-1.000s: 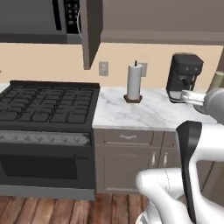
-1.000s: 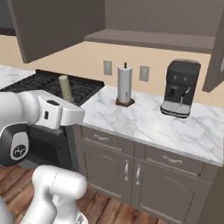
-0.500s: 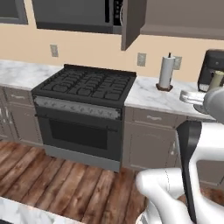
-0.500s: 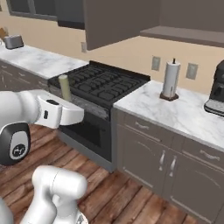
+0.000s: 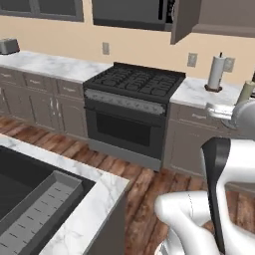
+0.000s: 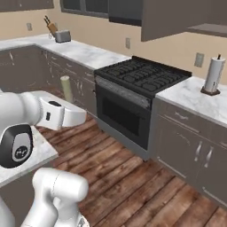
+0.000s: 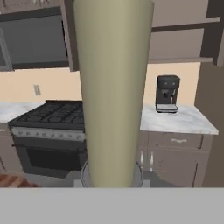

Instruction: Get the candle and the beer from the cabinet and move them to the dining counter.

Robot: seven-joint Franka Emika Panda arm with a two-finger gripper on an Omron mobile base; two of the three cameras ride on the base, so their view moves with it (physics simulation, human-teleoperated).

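Observation:
The pale olive candle (image 7: 113, 87) stands upright in my gripper (image 6: 68, 103), which is shut on its lower end; the grey gripper shows at the bottom of the hand view. The candle (image 6: 67, 88) rises from the hand at the left of the right base view, and the candle (image 5: 246, 92) sits at the right edge of the left base view. The grey-brown wall cabinet (image 6: 177, 15) hangs right of the stove with a door (image 5: 184, 20) swung open. The beer is out of view. I cannot tell whether the white marble slab (image 5: 99, 199) at lower left is the dining counter.
A black stove (image 5: 134, 82) sits between marble worktops, with a paper-towel roll (image 5: 215, 72) to its right, a toaster (image 5: 9, 46) far left and a coffee machine (image 7: 167, 93). A dark basin (image 5: 30, 199) is sunk into the near slab. Wooden floor (image 6: 146, 186) lies between.
The whole picture has shifted: the base has backed off and turned, so the stove and worktop slid right and farther away and a near marble slab came in. The candle stays held.

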